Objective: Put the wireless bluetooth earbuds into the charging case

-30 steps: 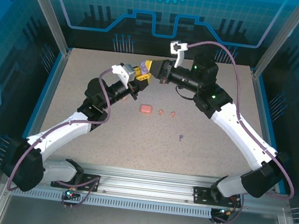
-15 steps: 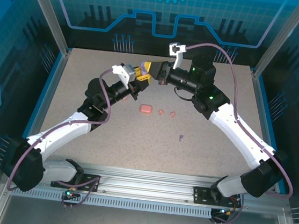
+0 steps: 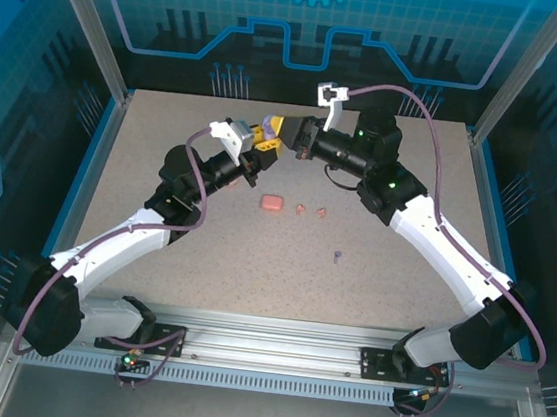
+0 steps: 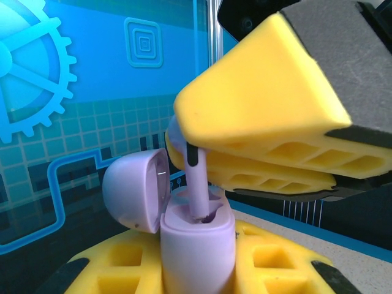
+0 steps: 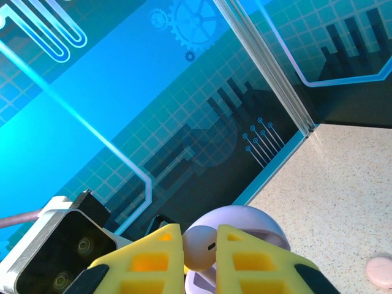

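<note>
My left gripper (image 3: 257, 138) is shut on a purple charging case (image 4: 197, 245), holding it upright above the far middle of the table with its lid (image 4: 136, 190) swung open to the left. My right gripper (image 5: 200, 257) is shut on a purple earbud (image 5: 199, 248). The bud's stem (image 4: 197, 187) stands in a slot of the case. From above, both grippers meet at the case (image 3: 265, 123), the right gripper (image 3: 285, 132) beside it. Two coral-red earbuds (image 3: 302, 209) (image 3: 323, 213) and a purple earbud (image 3: 337, 257) lie loose on the table.
A coral-red case (image 3: 271, 203) lies shut on the table (image 3: 401, 283) just left of the coral buds. A pale pink round object (image 5: 380, 271) rests on the speckled surface. Blue glass walls (image 3: 299, 30) and metal posts enclose the table.
The right wrist has shifted slightly toward the case with its camera mount moving down a little. The left arm and the case have stayed put.
</note>
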Action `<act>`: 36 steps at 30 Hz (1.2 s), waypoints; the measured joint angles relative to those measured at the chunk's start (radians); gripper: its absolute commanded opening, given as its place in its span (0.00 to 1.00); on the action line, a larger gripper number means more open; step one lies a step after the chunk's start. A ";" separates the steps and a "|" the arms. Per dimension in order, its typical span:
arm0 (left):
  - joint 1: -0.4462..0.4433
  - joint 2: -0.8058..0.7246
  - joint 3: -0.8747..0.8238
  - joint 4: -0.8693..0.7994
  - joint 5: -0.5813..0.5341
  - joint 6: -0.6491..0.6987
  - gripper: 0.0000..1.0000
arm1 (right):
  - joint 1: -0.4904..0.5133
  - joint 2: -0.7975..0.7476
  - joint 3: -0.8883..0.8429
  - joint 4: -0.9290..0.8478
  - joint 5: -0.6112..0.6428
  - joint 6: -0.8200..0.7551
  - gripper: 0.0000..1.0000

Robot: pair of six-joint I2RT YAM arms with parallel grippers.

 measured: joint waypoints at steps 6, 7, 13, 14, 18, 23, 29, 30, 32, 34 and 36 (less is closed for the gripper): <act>-0.002 0.000 0.003 0.001 0.000 0.000 0.00 | -0.004 -0.003 -0.006 0.018 0.000 0.023 0.13; -0.002 0.000 0.003 0.001 0.000 0.000 0.00 | -0.005 -0.003 -0.007 0.022 0.000 0.023 0.13; -0.002 0.000 0.003 -0.001 0.000 0.000 0.00 | -0.011 -0.015 -0.037 0.041 -0.001 0.038 0.12; -0.002 0.000 0.003 -0.001 0.000 0.000 0.00 | -0.013 -0.018 -0.042 0.041 -0.001 0.040 0.12; -0.002 0.000 0.003 -0.005 0.000 0.000 0.00 | -0.016 -0.023 -0.055 0.044 -0.005 0.045 0.12; -0.002 0.001 0.003 -0.013 0.000 0.000 0.00 | -0.019 -0.023 -0.058 0.040 -0.013 0.044 0.12; -0.002 0.001 0.003 -0.031 0.000 0.000 0.00 | -0.018 -0.024 -0.051 -0.004 -0.011 0.015 0.12; -0.003 0.002 0.003 -0.032 0.000 0.000 0.00 | -0.015 -0.024 -0.047 -0.019 -0.003 0.003 0.12; -0.003 0.003 0.003 -0.034 0.000 0.000 0.00 | -0.011 -0.024 -0.041 -0.035 0.008 -0.012 0.14; -0.005 0.003 0.003 -0.039 0.000 0.000 0.00 | -0.009 -0.024 -0.036 -0.051 0.014 -0.023 0.17; -0.005 0.003 0.003 -0.047 0.000 0.000 0.00 | -0.006 -0.024 -0.031 -0.069 0.023 -0.031 0.24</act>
